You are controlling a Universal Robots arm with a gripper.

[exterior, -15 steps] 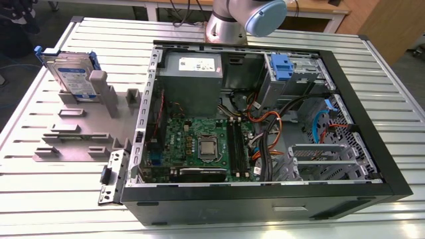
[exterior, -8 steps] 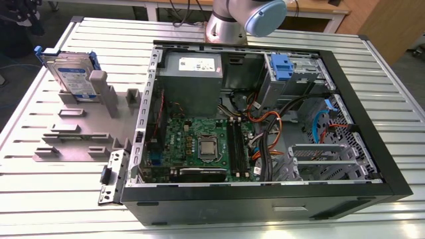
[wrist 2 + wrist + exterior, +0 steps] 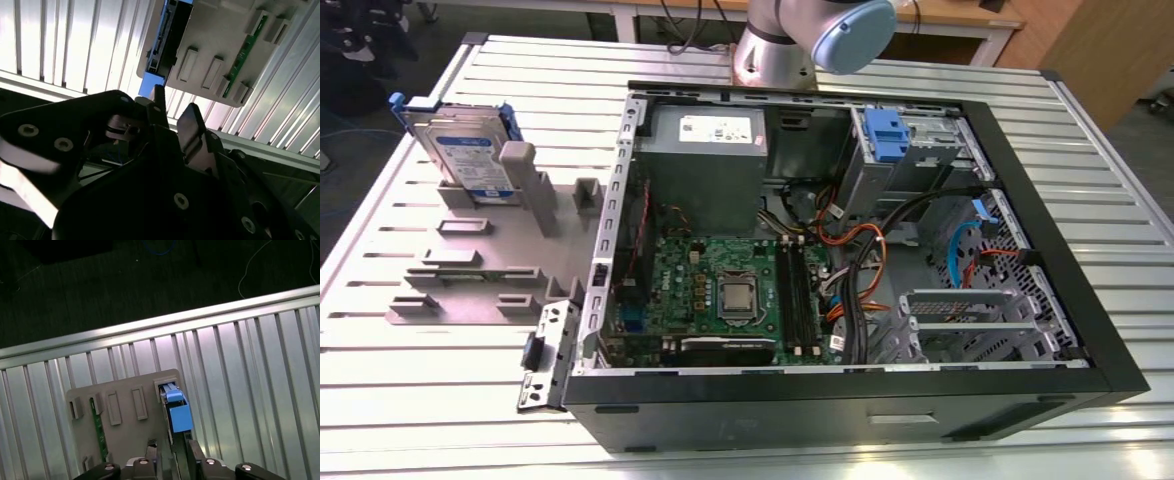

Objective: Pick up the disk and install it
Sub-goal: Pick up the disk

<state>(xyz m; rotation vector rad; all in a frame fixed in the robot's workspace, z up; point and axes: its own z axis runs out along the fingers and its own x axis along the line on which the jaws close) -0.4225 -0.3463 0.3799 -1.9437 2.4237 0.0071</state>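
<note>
The disk (image 3: 464, 150) stands on edge in a slot of the grey fixture plate (image 3: 480, 270), on the exterior view's left. It is a silver drive with a white-and-blue label in a bright blue carrier. In both wrist views I see the disk (image 3: 176, 407) (image 3: 167, 40) edge-on, its blue carrier facing the camera. My gripper (image 3: 172, 452) (image 3: 172, 112) is open and holds nothing. It hangs above the disk, clear of it. Its two dark fingers (image 3: 194, 455) line up on either side of the disk's edge.
An open computer case (image 3: 1067, 250) fills the table's middle and right, with a motherboard, cables and a silver drive cage with a blue latch (image 3: 887, 135). A green memory stick (image 3: 98, 427) stands in the fixture plate. The ribbed metal table (image 3: 400, 400) ends beyond the fixture.
</note>
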